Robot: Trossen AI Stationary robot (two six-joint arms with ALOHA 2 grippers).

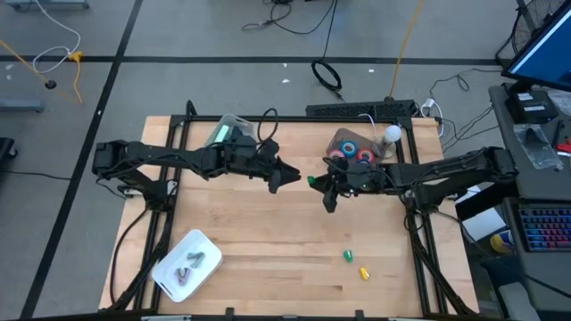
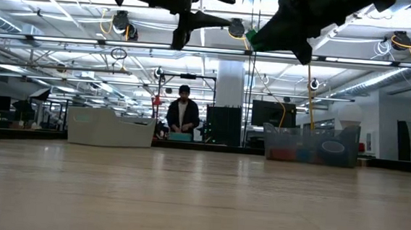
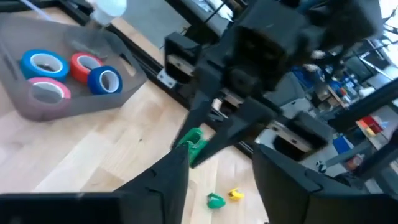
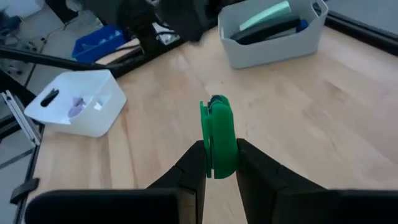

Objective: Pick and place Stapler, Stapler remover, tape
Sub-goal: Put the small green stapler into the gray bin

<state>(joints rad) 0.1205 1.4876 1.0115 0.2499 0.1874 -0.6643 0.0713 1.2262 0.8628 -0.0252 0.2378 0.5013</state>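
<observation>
Stapler remover [image 4: 217,137] (seemingly) in right gripper [image 4: 219,163]

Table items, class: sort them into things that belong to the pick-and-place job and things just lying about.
Job:
- green staple remover, held in the right gripper
- tape rolls in the grey bin
- left gripper, jaws apart
- white bins
- small green piece
- small yellow piece

Lying about:
- cables on the floor

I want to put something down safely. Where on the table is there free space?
Bare wood lies below the two grippers, between the white bin and the small green piece. It is crowded near the far edge: stapler bin, tape tray, left gripper and right gripper.
</observation>
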